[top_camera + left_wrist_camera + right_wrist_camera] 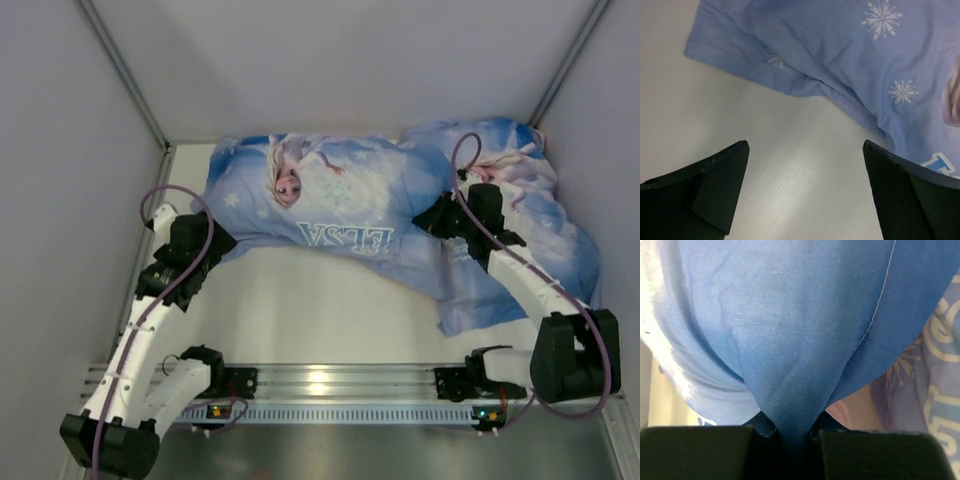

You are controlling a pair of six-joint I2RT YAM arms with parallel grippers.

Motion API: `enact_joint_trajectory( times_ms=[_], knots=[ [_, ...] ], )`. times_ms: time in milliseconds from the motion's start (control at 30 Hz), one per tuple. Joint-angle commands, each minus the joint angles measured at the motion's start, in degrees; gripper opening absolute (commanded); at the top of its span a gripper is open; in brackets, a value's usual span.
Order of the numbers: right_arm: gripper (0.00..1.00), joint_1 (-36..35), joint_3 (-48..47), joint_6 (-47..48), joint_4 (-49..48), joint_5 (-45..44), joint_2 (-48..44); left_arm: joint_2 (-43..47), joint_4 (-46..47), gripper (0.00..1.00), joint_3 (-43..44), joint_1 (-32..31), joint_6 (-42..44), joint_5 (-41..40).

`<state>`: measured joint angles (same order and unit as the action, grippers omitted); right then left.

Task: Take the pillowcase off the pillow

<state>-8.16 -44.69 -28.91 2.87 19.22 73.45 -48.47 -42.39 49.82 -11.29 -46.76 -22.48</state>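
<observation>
Clearly pillowcase (790, 340) fold pinched between right jaws

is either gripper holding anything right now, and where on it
The right gripper is shut on the blue pillowcase, pinching a bunched fold of its cloth. The left gripper is open above the table and holds nothing.

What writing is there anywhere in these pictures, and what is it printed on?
"ELSA": on the blue pillowcase, upside down in the top view.
Left wrist view: part of one blue letter on the pillowcase, cut off at the edge, unreadable.
Right wrist view: pale letter fragments on a pale blue fold at the right edge, unreadable.
Nothing else legible.
</observation>
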Motion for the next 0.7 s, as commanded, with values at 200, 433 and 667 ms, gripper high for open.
enact_joint_trajectory(
  times_ms=[200,433,667],
  knots=[
    [0.00,7.37,-1.72,1.04,0.99,8.54,-7.62,-5.91,10.73,0.99,-6.58,2.67,-8.25,-3.14],
    [0.00,10.01,-0.14,1.75,1.61,13.03,-9.29,-21.04,21.89,0.99,-1.22,8.99,-5.19,13.58],
    [0.00,10.10,0.48,2.19,1.70,13.91,-9.90,-19.90,40.37,0.99,-8.43,14.89,-7.91,24.06]
  ],
)
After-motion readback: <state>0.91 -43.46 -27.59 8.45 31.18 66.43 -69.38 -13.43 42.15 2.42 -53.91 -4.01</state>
